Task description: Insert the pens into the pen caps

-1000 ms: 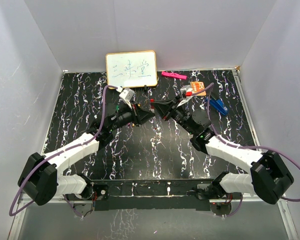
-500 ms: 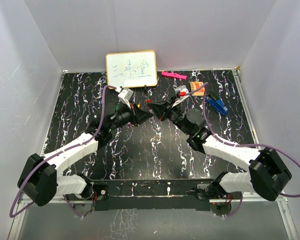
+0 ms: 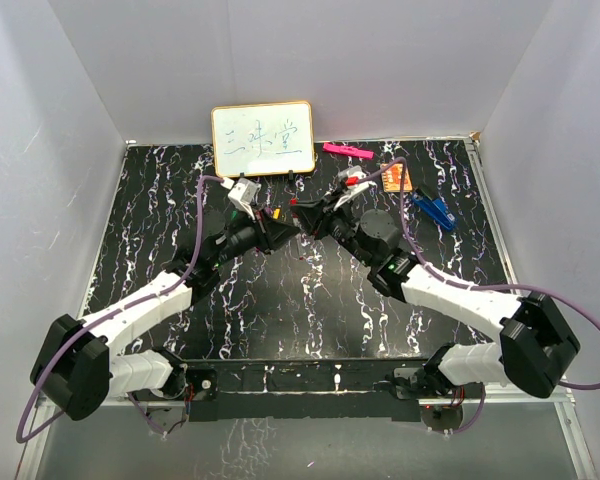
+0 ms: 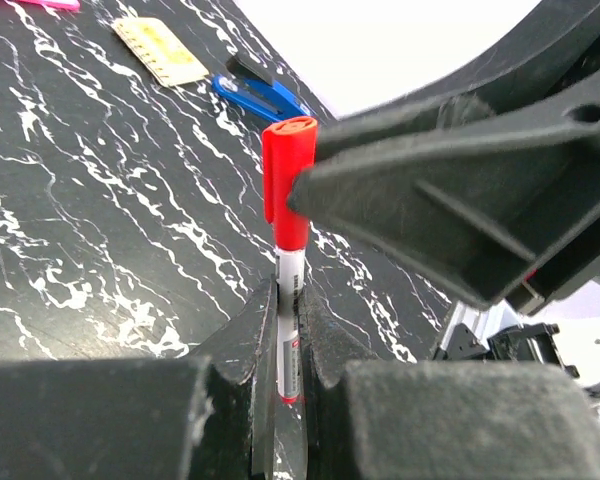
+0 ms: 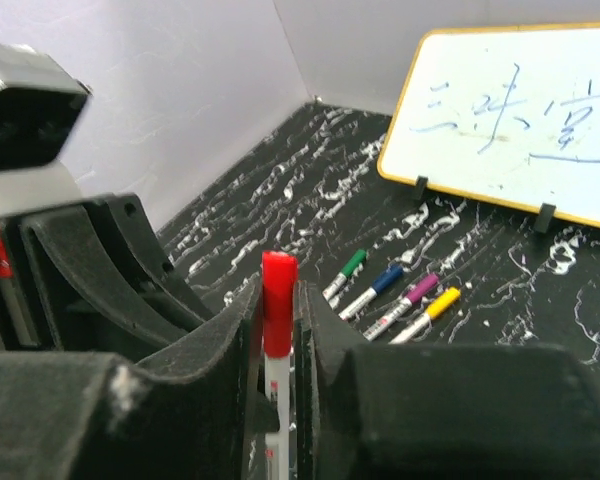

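Left gripper [image 4: 285, 305] is clamped on the white pen [image 4: 287, 345]. The barrel stands straight up between its fingers, and the red cap [image 4: 288, 185] sits on the tip just past the fingertips. Right gripper [image 5: 278, 295] is opening off that cap, one finger on each side, so the two tools are nose to nose above the table [image 3: 310, 300].

The cap looks on, but I can't tell whether it is fully home, though I'd call this the release after the push. The way to do that push well is to drive the cap straight down the barrel's line with no sideways lean. Any tilt levers the thin pen against the left pads and it may twist out. The left grip sits low on the barrel, so the pen could also have slid back through the pads under the push; a firm squeeze there matters. The right fingers are letting go first, and should pull straight away so they don't drag it off.

Ahead of the right fingertips and off to their right lie the other pens [image 5: 375, 288] in green, blue, purple and yellow, apparently capped, with the whiteboard [image 5: 520, 110] beyond them. Red looks like the last one.
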You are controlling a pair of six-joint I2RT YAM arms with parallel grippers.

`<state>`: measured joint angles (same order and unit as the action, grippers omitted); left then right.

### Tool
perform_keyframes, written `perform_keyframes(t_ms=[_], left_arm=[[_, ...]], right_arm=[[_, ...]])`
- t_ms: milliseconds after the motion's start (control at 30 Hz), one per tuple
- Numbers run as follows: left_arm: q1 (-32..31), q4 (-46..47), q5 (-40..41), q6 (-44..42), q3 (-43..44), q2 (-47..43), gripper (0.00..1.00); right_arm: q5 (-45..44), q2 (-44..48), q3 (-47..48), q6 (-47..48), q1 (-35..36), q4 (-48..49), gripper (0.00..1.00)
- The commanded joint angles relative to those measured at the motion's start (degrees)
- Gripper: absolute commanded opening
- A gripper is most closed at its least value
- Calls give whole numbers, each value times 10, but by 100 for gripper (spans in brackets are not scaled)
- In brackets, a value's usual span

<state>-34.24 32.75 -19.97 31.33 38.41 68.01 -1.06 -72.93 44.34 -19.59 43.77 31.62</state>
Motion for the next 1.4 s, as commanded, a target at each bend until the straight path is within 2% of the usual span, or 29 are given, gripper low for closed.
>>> perform_keyframes(t_ms=[0,33,133,267,533,733,1367], left_arm=[[10,56,34,-15,22,-31,0],[10,48,34,-20,26,-26,0],[11,24,31,-22,35,-7,0],[11,5,26,-12,37,22,0],[13,-81,93,-49,67,83,0],[19,-139,113,-72,121,168,0],[31,-299,200,-127,299,370,0]], right_arm=[[-23,-20,13,0,3,-92,28],[-23,-19,15,-1,3,-90,33],[-28,-13,16,-4,3,-82,37],[-47,2,18,-3,3,-74,38],[-83,59,9,4,3,-92,39],[-117,96,0,2,3,-114,39],[-139,116,-27,6,3,-134,39]])
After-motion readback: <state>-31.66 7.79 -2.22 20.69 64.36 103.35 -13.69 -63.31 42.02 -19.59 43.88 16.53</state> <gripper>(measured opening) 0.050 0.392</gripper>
